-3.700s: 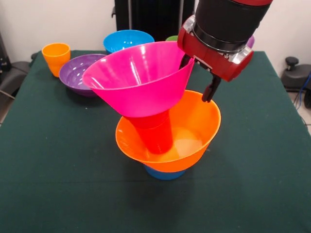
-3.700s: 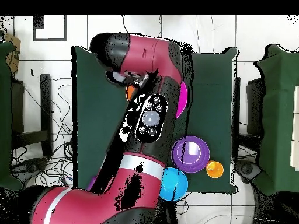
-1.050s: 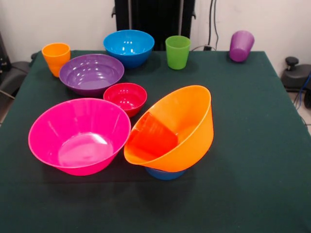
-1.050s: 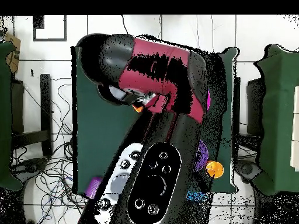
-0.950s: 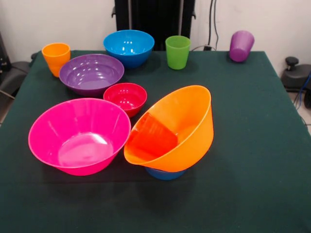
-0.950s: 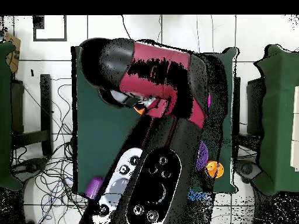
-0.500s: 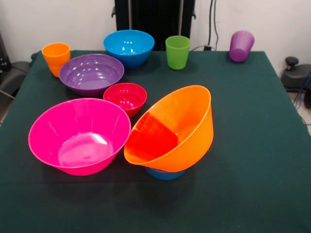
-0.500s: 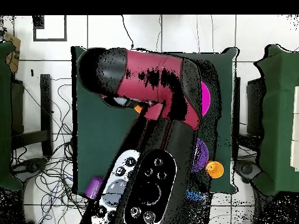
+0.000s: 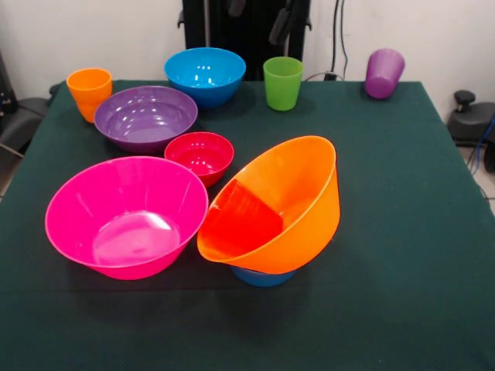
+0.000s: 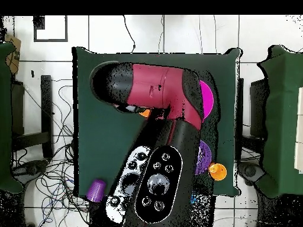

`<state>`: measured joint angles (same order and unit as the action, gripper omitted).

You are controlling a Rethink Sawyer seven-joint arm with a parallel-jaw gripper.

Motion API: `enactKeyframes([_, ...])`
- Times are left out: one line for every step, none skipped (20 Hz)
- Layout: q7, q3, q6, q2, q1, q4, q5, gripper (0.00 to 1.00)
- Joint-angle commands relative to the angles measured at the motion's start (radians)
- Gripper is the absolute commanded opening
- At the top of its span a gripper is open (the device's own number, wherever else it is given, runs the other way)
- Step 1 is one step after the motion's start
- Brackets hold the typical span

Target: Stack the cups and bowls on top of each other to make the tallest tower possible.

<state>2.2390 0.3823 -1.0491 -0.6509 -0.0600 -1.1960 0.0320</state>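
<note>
- Gripper [image 9: 257,15] shows only as two dark fingertips at the top edge of the front view, high above the large shiny orange plastic bowl [image 9: 298,193]; the tips stand well apart with nothing between them, so I judge it wide and empty.
- This orange bowl leans strongly toward the large pink plastic bowl [image 9: 124,216] just beside it. It rests on the small light-blue bowl [image 9: 261,277], and the translucent red-orange cup [image 9: 244,220] lies inside, on the low side.
- Risk: a tower on such a tilted base may slide off if any push or added weight comes on the low rim. The cup inside could also roll.
- Risk: the small red bowl [image 9: 199,154] and the medium purple bowl [image 9: 145,116] sit close behind the orange bowl, so a descent there could knock a neighbour.
- Further behind it stand the medium blue bowl [image 9: 205,73], the green cup [image 9: 283,83], the yellow-orange cup [image 9: 90,93] and the tilted purple cup [image 9: 384,73].
- Hidden: in the overhead view the red and black arm [image 10: 160,94] covers the tower almost fully. The light-blue bowl is mostly under the orange one, so how well it supports is unclear.
</note>
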Motion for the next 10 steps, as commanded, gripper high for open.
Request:
enactKeyframes([-0.316,-0.14,0.044,-0.032,0.034,-0.148,0.122,1.0])
enactKeyframes([-0.32,-0.147,0.058,-0.046,0.04,-0.169,0.127,1.0])
enactKeyframes([-0.323,-0.154,0.071,-0.06,0.045,-0.189,0.132,1.0])
enactKeyframes([-0.33,-0.165,0.07,-0.073,0.054,-0.2,0.133,1.0])
enactKeyframes([-0.338,-0.175,0.069,-0.086,0.064,-0.211,0.135,1.0])
enactKeyframes([-0.345,-0.19,0.071,-0.098,0.075,-0.228,0.132,1.0])
enactKeyframes([-0.344,-0.199,0.071,-0.104,0.082,-0.236,0.135,1.0])
enactKeyframes([-0.341,-0.206,0.076,-0.117,0.086,-0.252,0.137,1.0])
enactKeyframes([-0.34,-0.215,0.073,-0.123,0.092,-0.256,0.139,1.0])
enactKeyframes([-0.339,-0.228,0.071,-0.125,0.101,-0.257,0.136,1.0])
